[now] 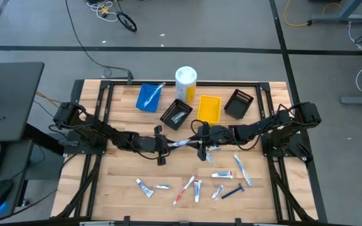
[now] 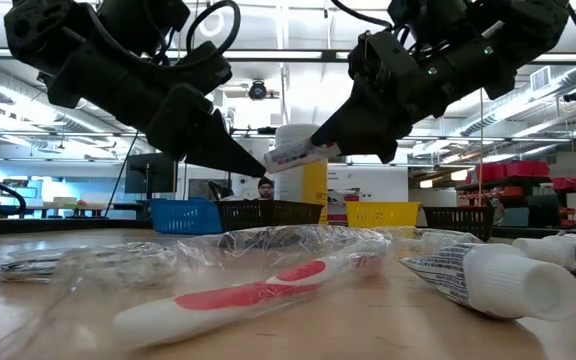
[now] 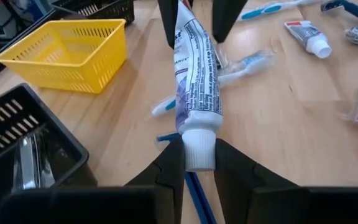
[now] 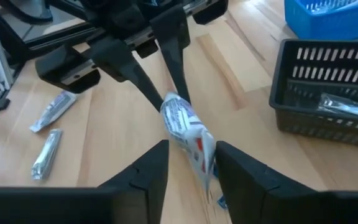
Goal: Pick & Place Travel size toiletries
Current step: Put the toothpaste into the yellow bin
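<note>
my left gripper [image 3: 199, 163] pinches the white cap of a toothpaste tube [image 3: 194, 81], holding it above the wood table [image 3: 278, 118]. the other gripper's dark fingers [image 3: 169, 18] meet the tube's far end. a yellow bin [image 3: 73, 53] and black bin [image 3: 23, 146] sit nearby; a small tube [image 3: 308, 37] lies beyond.

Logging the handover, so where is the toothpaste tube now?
In the high view the toothpaste tube hangs above mid-table between the left gripper and right gripper, just below the black bin.
</note>
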Controlling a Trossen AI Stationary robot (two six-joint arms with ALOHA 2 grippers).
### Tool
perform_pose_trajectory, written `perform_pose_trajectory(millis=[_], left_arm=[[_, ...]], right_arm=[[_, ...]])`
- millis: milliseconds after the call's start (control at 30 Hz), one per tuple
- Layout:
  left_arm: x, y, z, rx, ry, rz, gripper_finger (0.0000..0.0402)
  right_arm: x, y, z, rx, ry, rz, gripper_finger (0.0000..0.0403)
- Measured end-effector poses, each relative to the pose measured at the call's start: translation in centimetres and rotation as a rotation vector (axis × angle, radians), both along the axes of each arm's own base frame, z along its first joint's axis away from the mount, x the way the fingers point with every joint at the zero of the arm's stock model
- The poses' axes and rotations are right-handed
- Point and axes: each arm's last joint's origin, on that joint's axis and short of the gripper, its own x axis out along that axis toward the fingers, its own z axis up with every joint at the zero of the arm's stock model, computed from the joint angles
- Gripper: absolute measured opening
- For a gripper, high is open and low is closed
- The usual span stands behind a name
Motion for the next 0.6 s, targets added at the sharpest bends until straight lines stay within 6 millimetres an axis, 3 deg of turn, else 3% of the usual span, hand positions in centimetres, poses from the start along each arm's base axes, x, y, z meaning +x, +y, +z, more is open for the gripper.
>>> perform_pose_trajectory(millis=[300, 600], left_arm=[[0.00, 0.03, 0.00, 0.025, 0.005, -0.006, 0.0091], [-0.01, 0.05, -0.01, 0.006, 0.001, 0.008, 0.0096]], right_arm=[[-0.01, -0.02, -0.03, -0.004, 0.003, 0.000, 0.0050], [-0.04, 0.12, -0.05, -0.002, 0.006, 0.006, 0.0005]])
